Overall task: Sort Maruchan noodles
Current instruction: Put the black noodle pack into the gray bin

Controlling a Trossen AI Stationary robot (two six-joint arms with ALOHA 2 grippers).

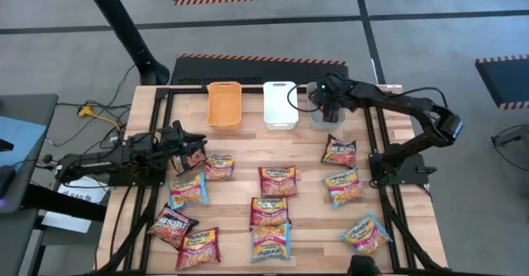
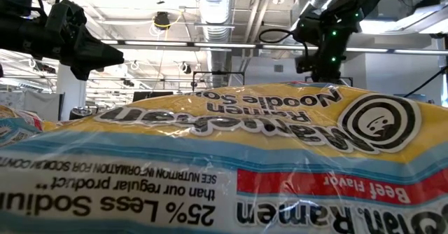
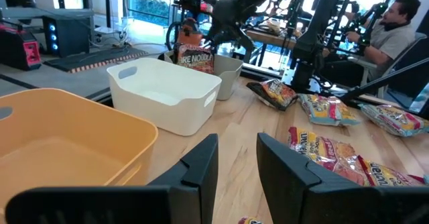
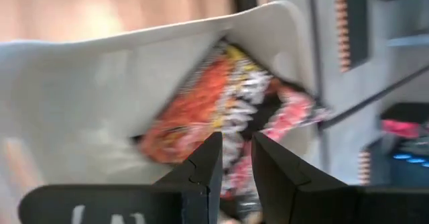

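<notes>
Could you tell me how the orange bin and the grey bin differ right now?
The orange bin stands empty; the grey bin holds a red noodle packet. The right gripper hangs over the grey bin, while nothing is above the orange one. Both sit along the table's far edge.

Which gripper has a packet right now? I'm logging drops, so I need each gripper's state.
Left gripper: open, holding nothing, beside the orange bin.
Right gripper: open over the grey bin, above a red noodle packet inside, not gripping it.

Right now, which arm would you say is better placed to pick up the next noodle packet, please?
Probably the left: its gripper hangs empty just beside a packet, while the right gripper is above the grey bin.
</notes>
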